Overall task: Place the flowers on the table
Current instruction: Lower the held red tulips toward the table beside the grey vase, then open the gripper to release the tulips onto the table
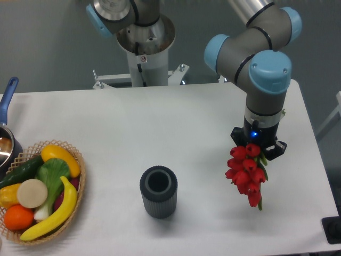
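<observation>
My black two-finger pincer [258, 148] grips the bunch of red tulips [246, 172] over the white matte table [176, 128]; blooms hide my fingertips and the stems.

A plain grey floor [48, 48] is seen behind the far edge of the table [176, 122], uniform in tone and without markings. A white metal base frame [139, 79] is set on it just beyond that edge. To the right of the table, a pale furniture edge [337, 109] is partly cut off by the picture border. Even, soft light is cast throughout; only faint shadows are thrown.
</observation>
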### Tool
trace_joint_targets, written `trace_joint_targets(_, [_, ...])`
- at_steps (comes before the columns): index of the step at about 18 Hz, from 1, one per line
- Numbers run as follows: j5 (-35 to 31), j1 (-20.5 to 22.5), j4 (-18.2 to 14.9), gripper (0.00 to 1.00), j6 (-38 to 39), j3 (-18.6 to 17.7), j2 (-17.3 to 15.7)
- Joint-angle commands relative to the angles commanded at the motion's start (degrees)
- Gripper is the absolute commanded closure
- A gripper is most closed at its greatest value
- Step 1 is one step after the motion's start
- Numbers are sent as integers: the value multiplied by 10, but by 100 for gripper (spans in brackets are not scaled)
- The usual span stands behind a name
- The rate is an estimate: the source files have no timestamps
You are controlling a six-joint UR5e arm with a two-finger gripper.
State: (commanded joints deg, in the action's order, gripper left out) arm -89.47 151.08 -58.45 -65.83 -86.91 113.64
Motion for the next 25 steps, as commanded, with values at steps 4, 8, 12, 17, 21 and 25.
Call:
trace_joint_targets(4, [0, -4, 2, 73, 1, -14, 3])
trace_joint_targets(8, [2, -12, 2, 65, 4, -18, 23])
trace_joint_targets(12, [4, -18, 37, 44, 15, -40, 31])
trace_joint_targets(17, [6, -18, 58, 0, 20, -63, 30])
trace_joint_targets(21, [5, -15, 86, 0, 14, -95, 14])
trace_joint_targets(25, [2, -11, 96, 0, 15, -101, 3])
